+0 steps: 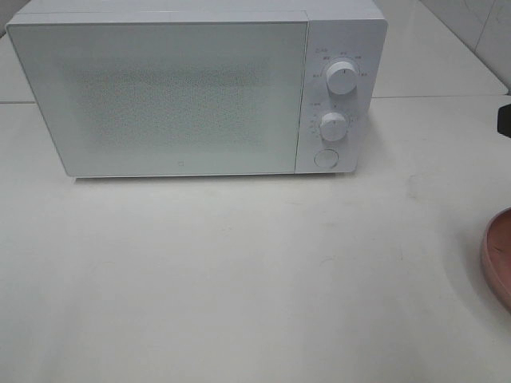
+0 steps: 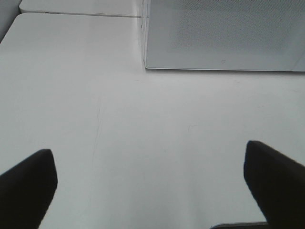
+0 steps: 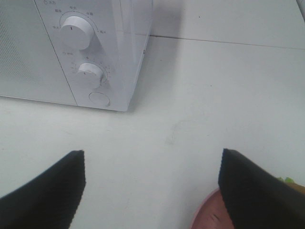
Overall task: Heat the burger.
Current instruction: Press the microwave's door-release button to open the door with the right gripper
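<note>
Left wrist: left hand apart over table | right hand apart near plate

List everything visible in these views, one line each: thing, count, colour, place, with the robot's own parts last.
microwave: one, white, door shut, at the table's back
dials: two, white, stacked on the microwave's right panel
round button: one, white, below the dials
plate: one, pink, cut off at the table's right
green leafy scrap: one, green, by the plate; too little shows to name it
table: one, white, under everything
black part: one, black, right edge of the high view; the tip of the right jaws
left jaws: one pair, black, wide apart, empty, over bare table
right jaws: one pair, black, wide apart, empty, near the plate
</note>
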Tool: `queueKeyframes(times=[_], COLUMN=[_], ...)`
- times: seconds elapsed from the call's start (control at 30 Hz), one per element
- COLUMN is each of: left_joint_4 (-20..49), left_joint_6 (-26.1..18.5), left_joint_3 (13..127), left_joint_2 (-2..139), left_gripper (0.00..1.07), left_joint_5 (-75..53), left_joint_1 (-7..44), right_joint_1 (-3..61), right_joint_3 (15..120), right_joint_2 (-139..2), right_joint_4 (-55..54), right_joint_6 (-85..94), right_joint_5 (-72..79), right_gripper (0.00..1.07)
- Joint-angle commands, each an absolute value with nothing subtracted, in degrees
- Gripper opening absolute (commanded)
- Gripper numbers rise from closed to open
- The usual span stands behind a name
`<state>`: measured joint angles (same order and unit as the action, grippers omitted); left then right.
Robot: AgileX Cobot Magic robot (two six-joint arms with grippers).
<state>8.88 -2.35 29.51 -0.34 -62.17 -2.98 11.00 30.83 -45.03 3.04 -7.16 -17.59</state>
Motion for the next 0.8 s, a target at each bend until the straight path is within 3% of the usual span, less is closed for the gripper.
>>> queueKeyframes(times=[0.03,0.8], left_joint_4=[9.1,9.1], left_joint_6=[-2.2,-2.2], left_joint_3=[29.5,29.5], left_joint_2=[-1.6,-1.6], left_gripper=[1.00,1.00], left_joint_5=[-61.4,-61.4], left_joint_1=[-2.9,-2.9], right_joint_1=[10.9,10.9], right_joint_3=[30.9,30.9], right_joint_2=[-47.6,-68.4], right_joint_4=[3.3,3.3], right_joint_6=[-7.3,-6.8], right_joint_5=[-13.8,14.6], right_gripper=[0.75,0.75])
